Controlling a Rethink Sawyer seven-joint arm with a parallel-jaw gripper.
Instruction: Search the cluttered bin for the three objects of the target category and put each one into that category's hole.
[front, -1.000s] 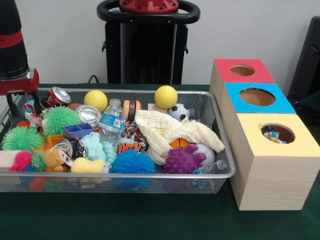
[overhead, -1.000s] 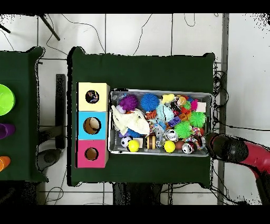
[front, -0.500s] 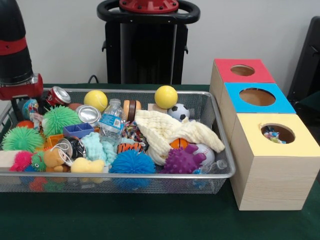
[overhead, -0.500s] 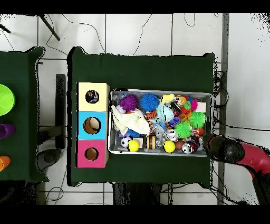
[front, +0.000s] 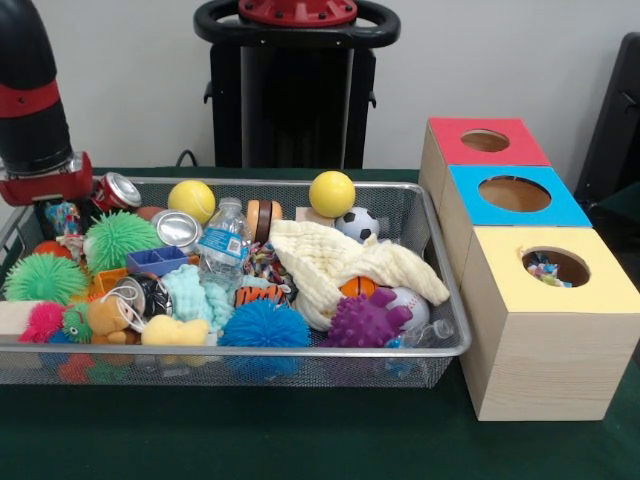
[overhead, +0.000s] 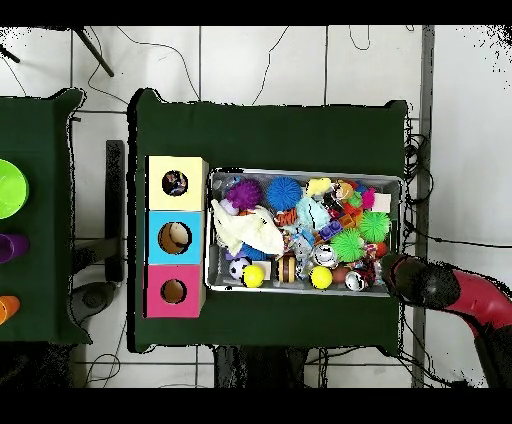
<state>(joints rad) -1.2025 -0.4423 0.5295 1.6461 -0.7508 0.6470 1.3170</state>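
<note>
Hovering point: the gripper (front: 62, 215) hangs at the wire bin's 9 o'clock end in the front view, low over the clutter.
Jaws: dark fingers reach down among the toys beside a small multicoloured toy (front: 66, 222); whether they are apart, together or clamped on it cannot be told.
Arm: the black and red wrist (front: 38, 110) rises from the gripper toward 11 o'clock; in the overhead view the arm (overhead: 440, 288) enters from 4 o'clock.
Closest things: a red soda can (front: 116, 190) at 2 o'clock of the gripper, a green spiky ball (front: 121, 238) just at 4 o'clock.
Wire bin (front: 250, 352): crowded with a yellow tennis ball (front: 191, 200), a smooth yellow ball (front: 332, 193), a mini soccer ball (front: 357, 224), a water bottle (front: 221, 242), a cream cloth (front: 340, 262), a blue spiky ball (front: 264, 325) and a purple spiky toy (front: 366, 321).
Sorting boxes: at 3 o'clock of the bin, touching in a row, a red-topped box (front: 484, 141), a blue-topped box (front: 512, 195) and a yellow-topped box (front: 553, 268), each with a round hole.
Yellow-topped box hole: small colourful pieces show inside.
</note>
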